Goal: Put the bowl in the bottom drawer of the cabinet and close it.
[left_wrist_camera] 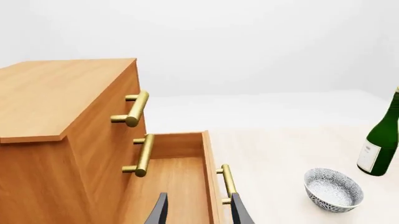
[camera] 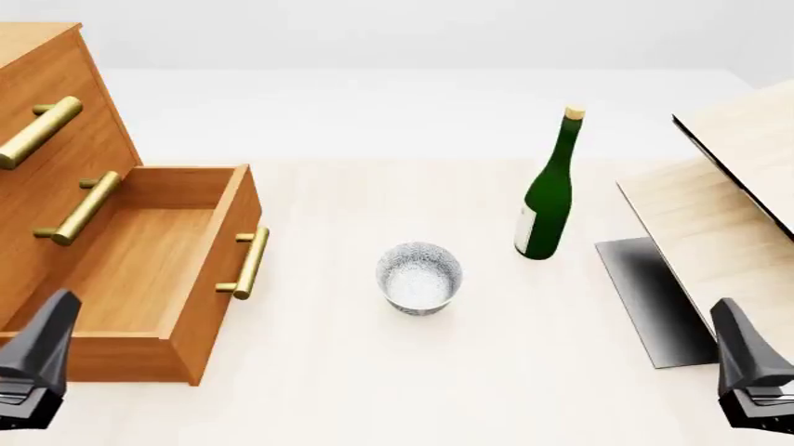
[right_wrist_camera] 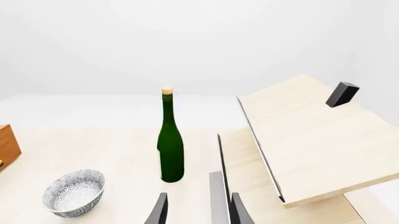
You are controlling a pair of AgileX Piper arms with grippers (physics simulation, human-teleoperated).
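While both arms wait at the near edge of the table, the cabinet (camera: 37, 121) stands ahead of the left pincer (left_wrist_camera: 198, 211), its bottom drawer (camera: 149, 269) pulled out so the inside is ready to receive a load. Ahead of the right pincer (right_wrist_camera: 198, 211), toward the left one, the bowl (camera: 419, 277) sits upright on the table (camera: 372, 372), apart from the bottle (camera: 549, 190). Both pincers are spread and hold nothing.

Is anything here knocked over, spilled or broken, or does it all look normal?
Nothing stands out. The bowl sits upright on the table, the green bottle stands straight, and the bottom drawer of the cabinet is simply pulled open, empty inside.
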